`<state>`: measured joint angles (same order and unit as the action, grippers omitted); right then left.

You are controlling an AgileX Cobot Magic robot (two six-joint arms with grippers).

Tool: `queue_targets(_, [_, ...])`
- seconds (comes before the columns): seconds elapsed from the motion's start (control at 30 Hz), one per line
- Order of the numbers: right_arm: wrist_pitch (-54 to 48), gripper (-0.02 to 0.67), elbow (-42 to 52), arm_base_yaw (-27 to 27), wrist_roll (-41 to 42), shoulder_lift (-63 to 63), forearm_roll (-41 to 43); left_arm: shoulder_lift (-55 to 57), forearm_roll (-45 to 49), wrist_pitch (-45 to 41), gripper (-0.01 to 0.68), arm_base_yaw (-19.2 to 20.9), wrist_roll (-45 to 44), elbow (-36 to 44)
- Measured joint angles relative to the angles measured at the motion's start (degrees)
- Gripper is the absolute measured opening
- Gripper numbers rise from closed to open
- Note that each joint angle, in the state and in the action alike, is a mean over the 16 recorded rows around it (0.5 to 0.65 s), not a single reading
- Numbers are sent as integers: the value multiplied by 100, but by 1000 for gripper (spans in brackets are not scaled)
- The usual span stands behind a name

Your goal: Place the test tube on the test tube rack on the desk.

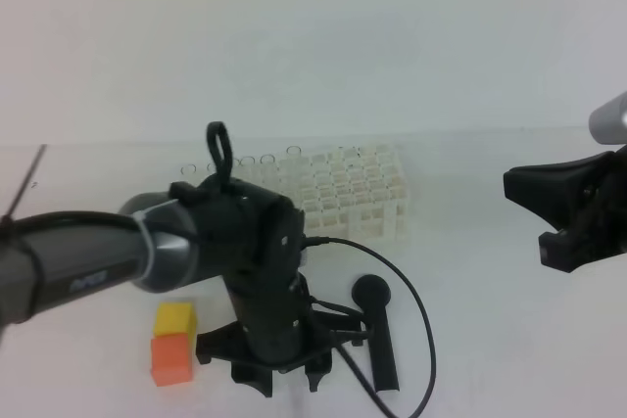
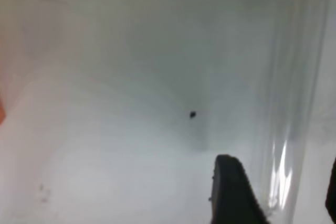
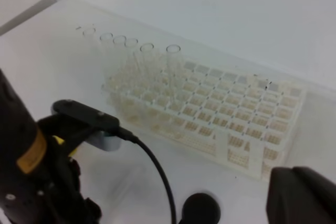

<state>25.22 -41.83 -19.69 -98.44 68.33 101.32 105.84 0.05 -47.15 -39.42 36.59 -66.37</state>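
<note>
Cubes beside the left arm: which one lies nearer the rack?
The yellow cube; it sits behind the orange cube, closer to the rack.

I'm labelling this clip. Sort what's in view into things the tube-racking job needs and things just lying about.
Belongs to the job:
- test tube, lying between the open left gripper's fingers
- test tube rack, several tubes already standing in it
- desk

Just lying about:
- yellow block
- orange block
- black club-shaped object

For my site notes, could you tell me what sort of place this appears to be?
Probably a lab-style robot test bench: a white test tube rack holding glass tubes on a plain white desk.
</note>
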Motion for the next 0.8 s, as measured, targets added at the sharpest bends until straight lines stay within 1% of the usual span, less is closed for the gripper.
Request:
queue_targets(0.17, [1, -1, 0, 0, -6, 0, 0, 366, -27, -192, 366, 0, -32, -239])
queue_targets(0.27, [1, -1, 0, 0, -8, 0, 0, 519, -54, -266, 343, 0, -114, -305])
queue_targets(0.33, [1, -1, 0, 0, -9, 0, 0, 591, -65, -294, 307, 0, -174, -321])
queue_targets(0.7, [1, -1, 0, 0, 3, 0, 0, 728, -122, -549, 56, 0, -684, -430])
queue_targets(0.8, [1, -1, 0, 0, 33, 0, 0, 671, -117, -705, 10, 0, -845, -584])
